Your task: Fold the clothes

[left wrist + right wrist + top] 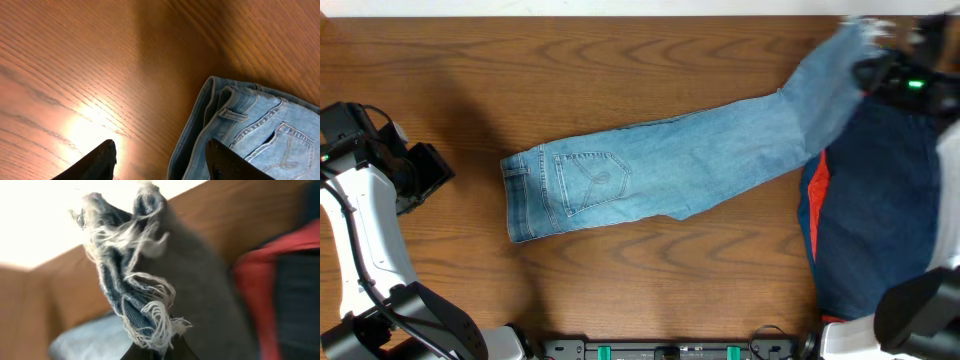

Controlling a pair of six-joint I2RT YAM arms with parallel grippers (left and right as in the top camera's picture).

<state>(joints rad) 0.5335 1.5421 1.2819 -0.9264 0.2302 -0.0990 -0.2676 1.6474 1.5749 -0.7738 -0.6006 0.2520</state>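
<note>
Jeans (pixel 650 175) hems pinched by right gripper (pixel 154 352) (near far edge of table (pixel 620 60)); left gripper (pixel 160 165) spread beside waistband

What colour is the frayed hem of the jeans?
The frayed hem has whitish threads on blue denim; the right wrist view shows it best.

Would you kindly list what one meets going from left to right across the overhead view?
left hand → jeans → red shirt → navy garment
</note>
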